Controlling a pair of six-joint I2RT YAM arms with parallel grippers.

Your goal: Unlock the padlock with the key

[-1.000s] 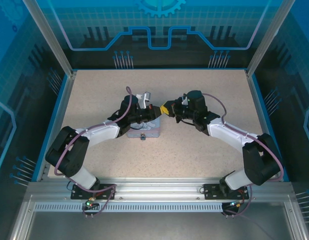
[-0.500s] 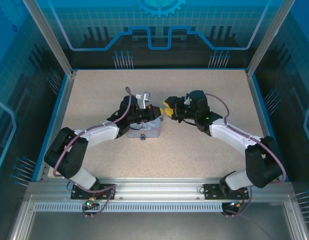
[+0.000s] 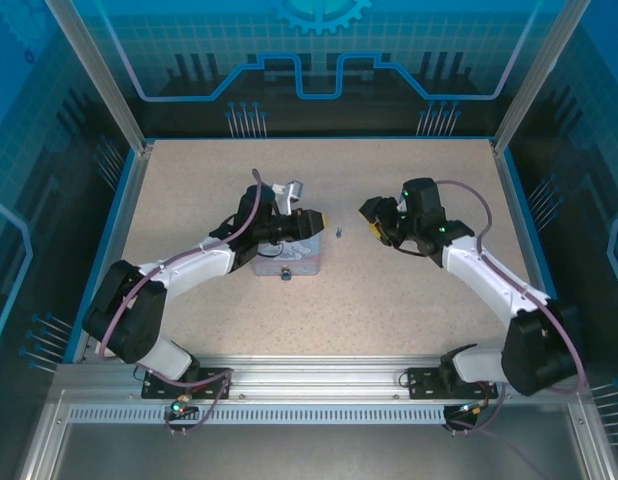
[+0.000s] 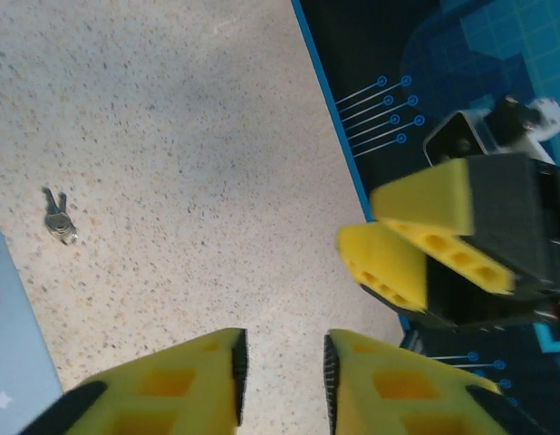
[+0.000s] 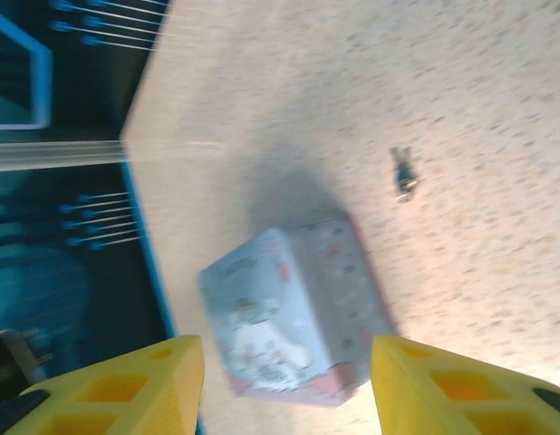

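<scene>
Speckled beige tabletop point(image 3: 409, 180): tiny grey metal key point(image 3: 339, 232) lies just right of yellow-fingered left gripper point(image 3: 321, 218), right gripper point(image 3: 372, 222) farther off. Both finger pairs apart, empty.

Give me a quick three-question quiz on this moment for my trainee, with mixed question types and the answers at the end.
1. True or false: the key lies on the table between the left gripper and the right gripper, held by neither.
2. Where is the padlock?
A) at the near side of the tin box
B) between the right gripper's fingers
C) at the table's far edge
3. Fill in: the right gripper's jaws stand ____.
Key: 1 true; 2 A; 3 open.
</scene>
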